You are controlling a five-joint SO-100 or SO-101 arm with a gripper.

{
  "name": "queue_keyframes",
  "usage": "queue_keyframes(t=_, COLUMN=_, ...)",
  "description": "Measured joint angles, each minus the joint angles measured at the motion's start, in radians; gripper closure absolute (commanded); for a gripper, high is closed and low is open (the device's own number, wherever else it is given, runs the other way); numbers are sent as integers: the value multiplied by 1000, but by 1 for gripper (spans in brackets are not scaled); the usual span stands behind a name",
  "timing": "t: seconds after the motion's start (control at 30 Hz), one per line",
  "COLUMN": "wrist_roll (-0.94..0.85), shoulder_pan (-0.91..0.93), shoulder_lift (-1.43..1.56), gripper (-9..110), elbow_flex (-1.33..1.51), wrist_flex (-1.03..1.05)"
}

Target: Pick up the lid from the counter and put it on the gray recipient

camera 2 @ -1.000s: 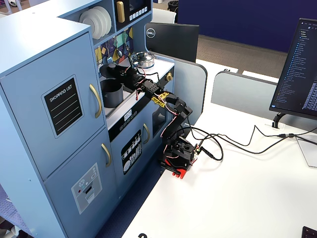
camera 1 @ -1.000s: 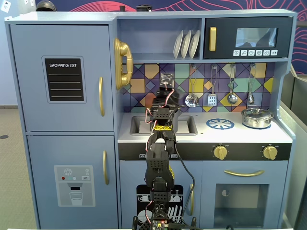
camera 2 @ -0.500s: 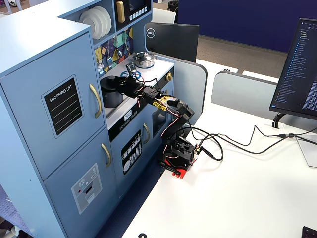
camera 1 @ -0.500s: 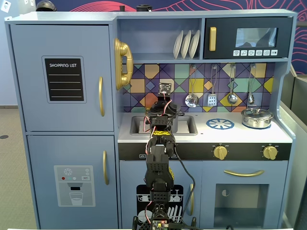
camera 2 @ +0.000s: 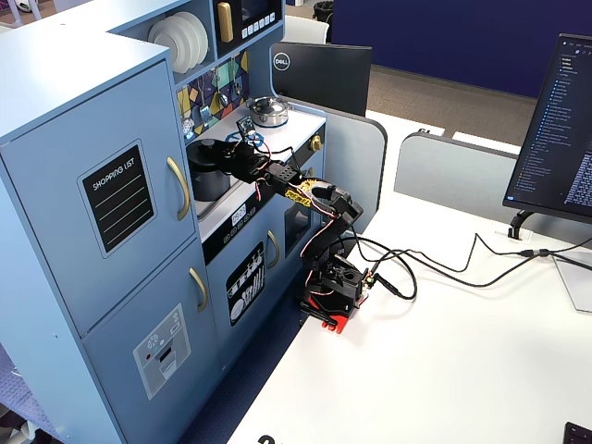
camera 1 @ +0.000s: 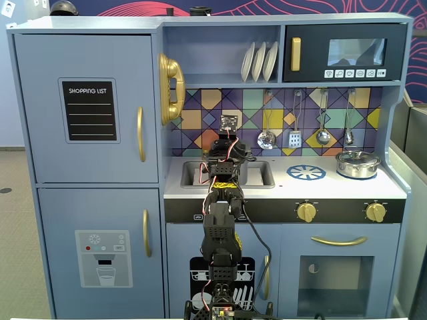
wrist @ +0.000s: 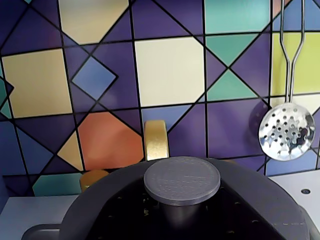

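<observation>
Lid (wrist: 181,181) atop gray recipient (camera 2: 209,175), hand (camera 2: 228,154) over it.

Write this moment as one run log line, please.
lid: resting on gray recipient | gripper: over the lid, jaws hidden | silver pot: untouched on counter

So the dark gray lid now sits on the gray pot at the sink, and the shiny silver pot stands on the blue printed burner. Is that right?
Not quite. In a fixed view the shiny silver pot stands to the right of the blue printed burner, not on it. The dark gray lid does appear to sit on the gray pot at the sink.
</observation>
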Motion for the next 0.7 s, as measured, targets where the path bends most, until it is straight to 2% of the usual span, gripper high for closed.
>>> queue_keyframes(t=0.7, wrist_roll=0, shoulder_pan=-14, shoulder_lift=-34, gripper=102, elbow_flex=69, wrist_flex=-67)
